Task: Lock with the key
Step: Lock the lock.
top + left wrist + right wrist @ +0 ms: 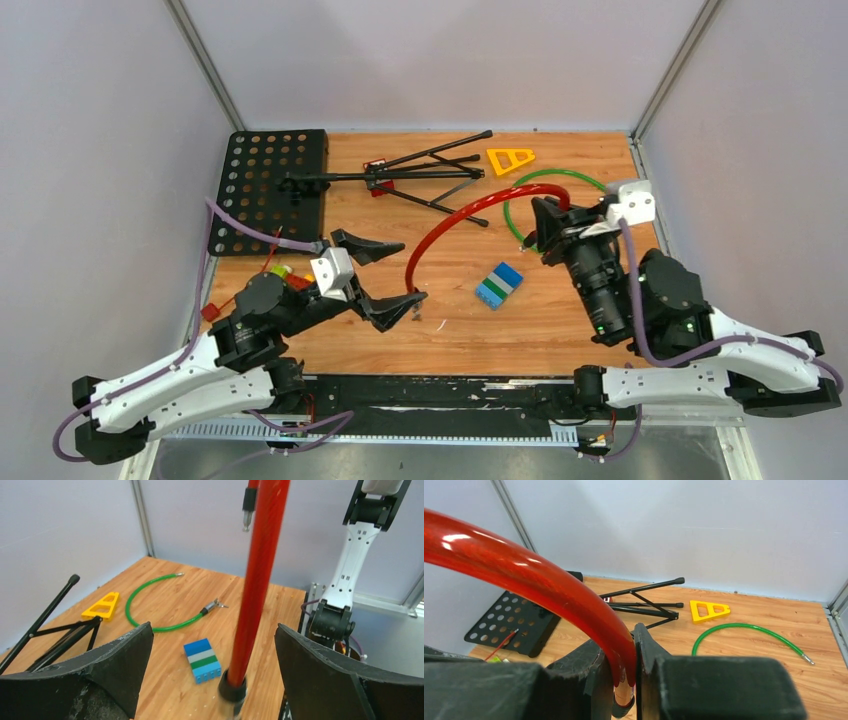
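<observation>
Pinches the red cable lock (pixel 440 225) with the right gripper (pixel 548 225), fingers drawn narrow and pressed against both sides of the cable close to one end, as seen in the right wrist view. Holds that end raised over the right part of the table (pixel 560 330), just in front of the green cable (pixel 555 190).

Arches from there up and over toward the left, then comes down to a black-capped end near the middle of the table. That cap hangs well clear of the wood.

Spreads the left gripper (pixel 408 273) wide, with the lower stretch of red cable standing between the two fingers. Touches neither finger in the left wrist view; looks close to the nearer fingertip from above.

Elsewhere on the table:
- blue, white and green block (pixel 499 285) lying flat between the two grippers, apart from the red cable
- yellow triangle (pixel 510 159) near the far edge, just beside the green cable's curve
- folded black stand (pixel 400 175) lying along the far side
- black perforated plate (pixel 270 190) in the far left corner, under one end of the stand
</observation>
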`<state>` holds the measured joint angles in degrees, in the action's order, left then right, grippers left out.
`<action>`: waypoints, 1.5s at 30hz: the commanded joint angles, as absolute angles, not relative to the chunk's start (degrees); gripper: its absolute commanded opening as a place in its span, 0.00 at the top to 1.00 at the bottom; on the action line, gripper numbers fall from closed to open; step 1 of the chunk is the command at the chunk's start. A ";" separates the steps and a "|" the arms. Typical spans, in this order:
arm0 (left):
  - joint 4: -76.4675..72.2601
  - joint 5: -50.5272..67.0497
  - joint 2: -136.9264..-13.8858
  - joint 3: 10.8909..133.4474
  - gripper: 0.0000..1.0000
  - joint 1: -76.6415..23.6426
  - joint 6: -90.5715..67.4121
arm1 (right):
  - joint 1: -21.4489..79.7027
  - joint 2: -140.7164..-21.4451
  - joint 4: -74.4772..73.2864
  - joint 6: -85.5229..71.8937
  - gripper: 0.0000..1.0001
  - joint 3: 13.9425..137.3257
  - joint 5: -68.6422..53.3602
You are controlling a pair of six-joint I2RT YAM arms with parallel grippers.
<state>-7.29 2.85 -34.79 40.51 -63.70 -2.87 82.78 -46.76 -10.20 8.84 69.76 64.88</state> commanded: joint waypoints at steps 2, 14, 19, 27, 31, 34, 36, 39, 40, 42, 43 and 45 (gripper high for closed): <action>3.71 3.00 -35.00 44.44 0.02 -63.72 -0.53 | 82.59 -43.34 -5.41 10.83 1.00 70.58 63.97; 6.95 10.23 -43.19 49.36 0.11 -63.72 -0.09 | 82.62 -46.89 -9.72 13.14 1.00 73.36 62.38; 8.08 13.77 -44.27 50.27 0.16 -63.72 -0.09 | 82.59 -47.83 -9.72 14.90 1.00 73.49 64.34; 8.31 13.87 -41.77 49.06 0.20 -63.72 -0.15 | 82.59 -47.19 -8.53 17.02 1.00 72.20 65.85; 9.52 14.52 -41.52 49.29 0.21 -63.72 -0.18 | 82.62 -47.10 -8.06 17.25 1.00 71.80 66.37; 9.92 14.93 -41.51 49.22 0.21 -63.74 -0.33 | 82.60 -46.91 -7.17 17.71 1.00 71.43 66.47; 10.25 15.08 -41.52 49.22 0.21 -63.72 -0.35 | 82.60 -46.82 -6.91 17.90 1.00 71.36 66.50; 10.66 15.46 -41.40 49.32 0.22 -63.72 -0.53 | 82.61 -46.93 -6.79 18.28 1.00 71.29 66.64; 10.90 15.59 -41.40 49.38 0.22 -63.72 -0.54 | 82.63 -46.81 -6.68 18.38 1.00 71.19 66.81; 11.15 15.60 -41.24 49.31 0.22 -63.72 -0.61 | 82.58 -46.66 -6.67 18.41 1.00 71.06 66.90; 11.26 15.68 -41.20 49.31 0.22 -63.73 -0.65 | 82.61 -46.60 -6.51 18.45 1.00 70.90 66.98; 11.45 15.98 -41.20 49.37 0.22 -63.73 -0.73 | 82.62 -46.42 -6.42 18.54 1.00 70.68 67.08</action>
<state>11.60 14.68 -41.89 47.42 -63.70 -0.69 82.70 -47.48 -11.22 18.63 70.39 66.17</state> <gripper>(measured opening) 0.784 0.169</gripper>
